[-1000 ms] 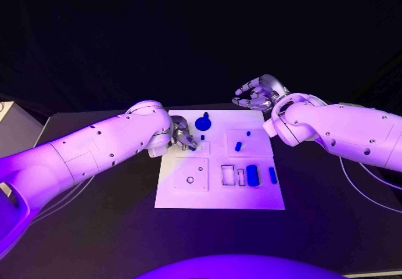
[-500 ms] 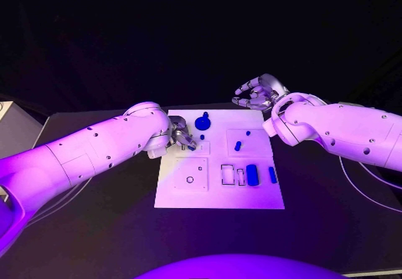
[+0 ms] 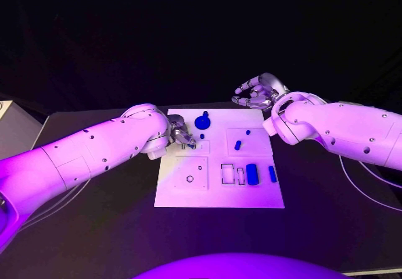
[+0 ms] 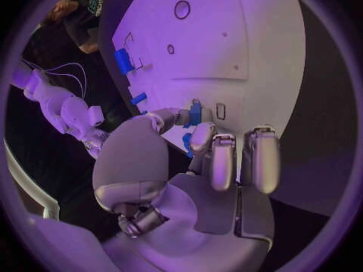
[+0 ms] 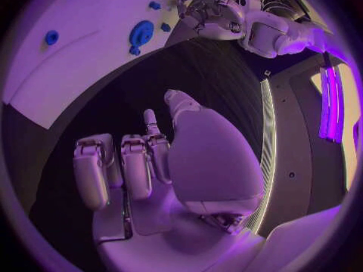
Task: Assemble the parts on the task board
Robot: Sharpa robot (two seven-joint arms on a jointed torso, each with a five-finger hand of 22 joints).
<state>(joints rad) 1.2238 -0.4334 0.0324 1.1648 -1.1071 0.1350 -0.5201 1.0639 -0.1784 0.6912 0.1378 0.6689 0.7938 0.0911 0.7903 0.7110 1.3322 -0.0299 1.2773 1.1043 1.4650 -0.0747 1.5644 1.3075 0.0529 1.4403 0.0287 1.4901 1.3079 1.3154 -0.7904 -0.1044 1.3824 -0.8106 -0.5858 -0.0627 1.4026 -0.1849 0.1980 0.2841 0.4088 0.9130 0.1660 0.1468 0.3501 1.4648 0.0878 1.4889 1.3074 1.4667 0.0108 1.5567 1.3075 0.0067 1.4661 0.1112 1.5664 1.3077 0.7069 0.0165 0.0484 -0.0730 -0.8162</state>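
Observation:
The white task board [image 3: 219, 192] lies in the middle of the table. My left hand [image 3: 180, 135] hovers over its left edge and pinches a small blue part [image 4: 195, 113] between thumb and finger. Next to the hand stand a round blue knob [image 3: 203, 122] and a tiny blue peg [image 3: 202, 137]. Further right on the board are a blue peg [image 3: 238, 146], a blue oblong piece [image 3: 252, 174] and a thin blue bar [image 3: 272, 174]. My right hand [image 3: 255, 93] hangs beyond the board's far right corner, fingers loosely curled around nothing.
Outlined slots [image 3: 227, 174] and a small round hole [image 3: 189, 179] mark the board's near half. A white box [image 3: 9, 125] stands at the table's left edge. Dark table surface [image 3: 100, 221] surrounds the board.
My left hand has shifted a little toward the board's far side, still pinching the small part. The right hand has not moved.

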